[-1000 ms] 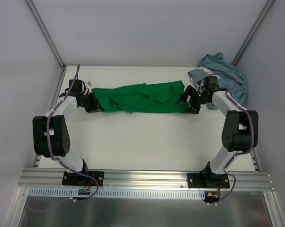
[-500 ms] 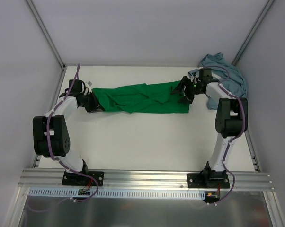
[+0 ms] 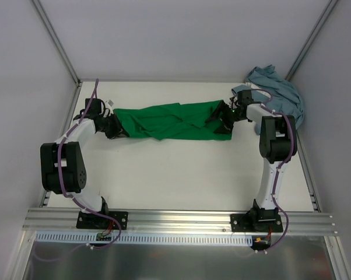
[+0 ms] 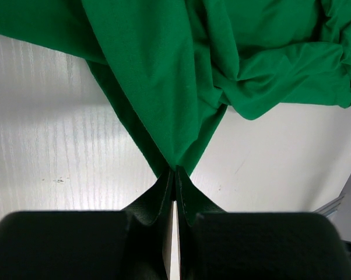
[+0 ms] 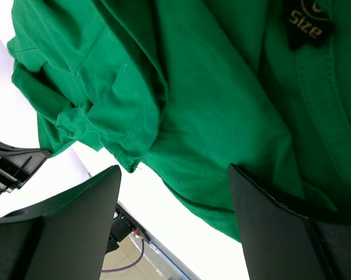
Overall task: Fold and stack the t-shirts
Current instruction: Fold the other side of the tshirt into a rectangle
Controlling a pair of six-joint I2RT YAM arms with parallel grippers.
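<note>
Green t-shirt (image 3: 169,121) lies stretched in a long, wrinkled band across the far half of the white desk (image 3: 181,169), running left to right between the two arms. The blue-grey t-shirt (image 3: 277,93) sits crumpled in the far right corner of the desk, apart from the green one.

The left end effector (image 3: 118,129) is at the band's left end. Its fingers (image 4: 164,192) are pressed together and pinch a gathered point of green cloth, which fans out from the tips in the left wrist view.

The right end effector (image 3: 222,119) is over the band's right end with its fingers (image 5: 76,227) spread wide. Bunched green cloth fills the gap between them, and nothing is pinched.

In the right wrist view a small black tag (image 5: 306,23) is sewn on the cloth. It carries the word "Size" in gold letters, and the mark above the word is cut off by the edge of the picture.
</note>
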